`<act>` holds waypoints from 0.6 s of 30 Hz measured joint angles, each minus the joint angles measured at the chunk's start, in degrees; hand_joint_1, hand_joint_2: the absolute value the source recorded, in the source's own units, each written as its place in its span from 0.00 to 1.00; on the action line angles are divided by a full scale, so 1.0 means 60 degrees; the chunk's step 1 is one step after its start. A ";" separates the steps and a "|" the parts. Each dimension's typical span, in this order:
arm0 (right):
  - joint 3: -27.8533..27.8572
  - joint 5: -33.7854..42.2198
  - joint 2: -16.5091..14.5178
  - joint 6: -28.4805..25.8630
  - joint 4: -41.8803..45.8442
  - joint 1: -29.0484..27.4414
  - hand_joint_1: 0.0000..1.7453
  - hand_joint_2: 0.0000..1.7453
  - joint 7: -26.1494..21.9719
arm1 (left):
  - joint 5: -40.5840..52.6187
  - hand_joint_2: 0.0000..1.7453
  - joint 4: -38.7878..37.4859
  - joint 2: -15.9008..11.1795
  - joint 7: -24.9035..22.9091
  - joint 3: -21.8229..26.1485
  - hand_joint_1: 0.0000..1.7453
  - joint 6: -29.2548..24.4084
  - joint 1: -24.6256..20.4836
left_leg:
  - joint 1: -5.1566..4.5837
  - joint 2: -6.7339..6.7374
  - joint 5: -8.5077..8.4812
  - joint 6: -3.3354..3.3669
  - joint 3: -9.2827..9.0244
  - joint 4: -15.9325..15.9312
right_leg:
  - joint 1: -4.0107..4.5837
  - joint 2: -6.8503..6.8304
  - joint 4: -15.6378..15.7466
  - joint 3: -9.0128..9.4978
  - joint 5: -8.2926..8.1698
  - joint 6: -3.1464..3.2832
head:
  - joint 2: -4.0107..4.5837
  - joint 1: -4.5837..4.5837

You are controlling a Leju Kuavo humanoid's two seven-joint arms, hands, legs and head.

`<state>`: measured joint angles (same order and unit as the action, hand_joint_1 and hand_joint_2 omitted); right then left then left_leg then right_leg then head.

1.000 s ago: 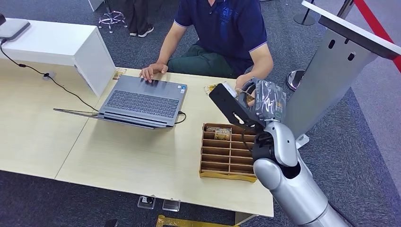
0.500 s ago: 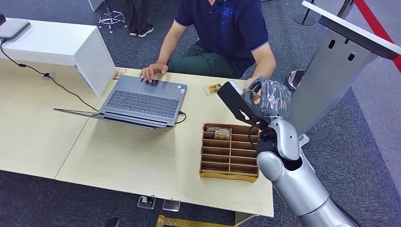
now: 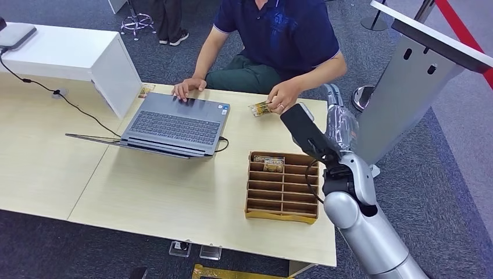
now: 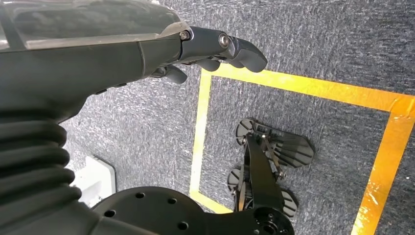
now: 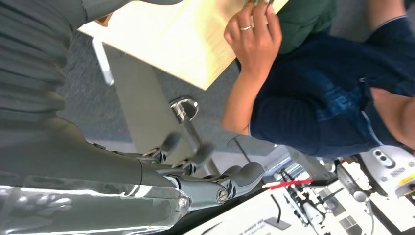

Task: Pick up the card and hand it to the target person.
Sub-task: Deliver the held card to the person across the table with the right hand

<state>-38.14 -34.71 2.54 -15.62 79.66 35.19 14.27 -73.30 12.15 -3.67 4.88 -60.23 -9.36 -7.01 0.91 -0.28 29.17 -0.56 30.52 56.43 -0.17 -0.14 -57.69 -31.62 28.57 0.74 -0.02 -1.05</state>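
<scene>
A small patterned card (image 3: pixel 260 108) lies at the table's far edge, and the seated person's hand (image 3: pixel 284 95) rests on it. The same hand (image 5: pixel 253 32) appears in the right wrist view at the table's corner. My right hand (image 3: pixel 339 119) is raised just right of that hand, above the table's far right corner, fingers spread and holding nothing; the fingers (image 5: pixel 222 187) show bare. More cards (image 3: pixel 272 164) sit in the far slot of a wooden slotted box (image 3: pixel 279 216). My left hand (image 4: pixel 215 46) hangs over the floor and holds nothing.
An open laptop (image 3: pixel 174 124) lies flat left of the card, with the person's other hand (image 3: pixel 187 88) at its far edge. A white box (image 3: pixel 70 53) stands at the far left. A grey slanted stand (image 3: pixel 407 87) rises close to my right arm.
My right arm has drawn back and to the right, away from the person. The person's hand left my hand's side and came down on the card on the table.
</scene>
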 joint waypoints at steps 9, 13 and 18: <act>0.1048 0.4154 0.0961 0.0259 0.2439 -0.2612 0.00 1.00 -0.3208 | -0.0312 0.00 0.0000 -0.0006 0.0077 0.0018 0.00 -0.0166 0.0183 | 0.0000 -0.0003 0.0010 0.0004 0.0004 0.0001 | 0.0000 -0.0001 0.0012 -0.0003 0.0003 -0.0003 | 0.0000 0.0005; 0.1520 0.5469 0.1359 0.0687 0.3143 -0.4174 0.00 1.00 -0.4212 | -0.0428 0.25 0.0000 -0.0011 0.0054 0.0036 0.00 -0.0268 0.0187 | 0.0000 -0.0004 0.0013 0.0004 0.0007 0.0000 | 0.0000 -0.0002 0.0015 -0.0001 0.0006 -0.0007 | 0.0000 0.0006; 0.1954 0.6880 0.1603 0.0824 0.3302 -0.5816 0.00 1.00 -0.5429 | -0.0513 1.00 0.0000 -0.0015 0.0021 0.0105 0.00 -0.0364 0.0186 | 0.0000 -0.0002 0.0014 0.0004 0.0012 -0.0001 | 0.0000 -0.0002 0.0015 -0.0002 0.0007 -0.0007 | -0.0002 0.0004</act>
<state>-26.41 6.57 12.15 -10.67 99.47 0.30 -18.30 -76.38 12.15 -3.76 5.00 -59.59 -11.55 -5.90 0.91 -0.29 29.25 -0.53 30.59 56.42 -0.17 -0.15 -57.60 -31.63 28.60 0.70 -0.03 -1.03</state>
